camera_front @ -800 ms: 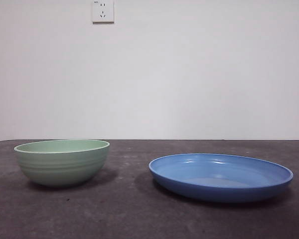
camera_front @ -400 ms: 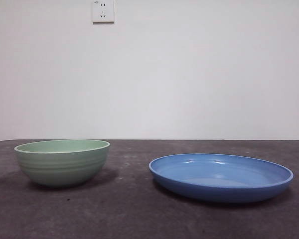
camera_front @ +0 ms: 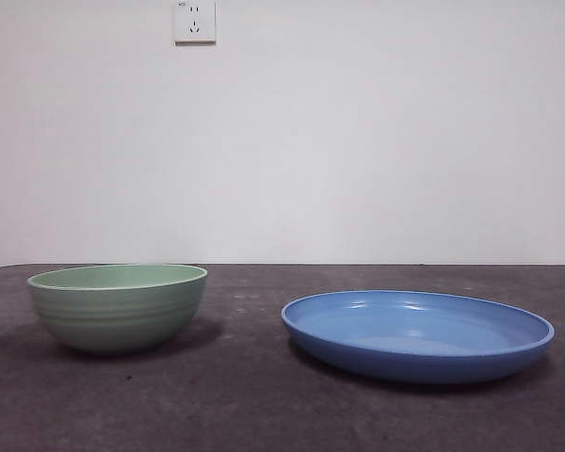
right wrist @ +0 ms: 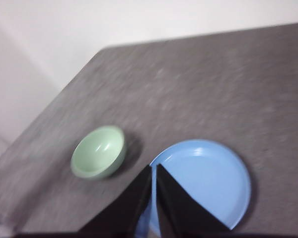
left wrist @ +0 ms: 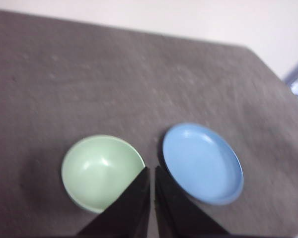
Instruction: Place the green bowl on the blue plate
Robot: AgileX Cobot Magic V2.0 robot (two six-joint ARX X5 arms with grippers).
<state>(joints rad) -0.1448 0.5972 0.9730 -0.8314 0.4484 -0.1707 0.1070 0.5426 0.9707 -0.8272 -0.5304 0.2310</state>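
Note:
The green bowl (camera_front: 118, 305) stands upright and empty on the dark table at the left. To its right, a short gap away, lies the blue plate (camera_front: 417, 333), also empty. Neither arm shows in the front view. High above the table, my left gripper (left wrist: 152, 168) is shut with nothing in it, and the green bowl (left wrist: 101, 171) and blue plate (left wrist: 202, 162) lie far below it. My right gripper (right wrist: 153, 167) is also shut and empty, hovering high and well short of the blue plate (right wrist: 203, 179), with the green bowl (right wrist: 99, 151) off to one side.
A dark grey table (camera_front: 264, 395) carries both dishes, and its edges show in the wrist views. A white wall with a power socket (camera_front: 195, 21) stands behind.

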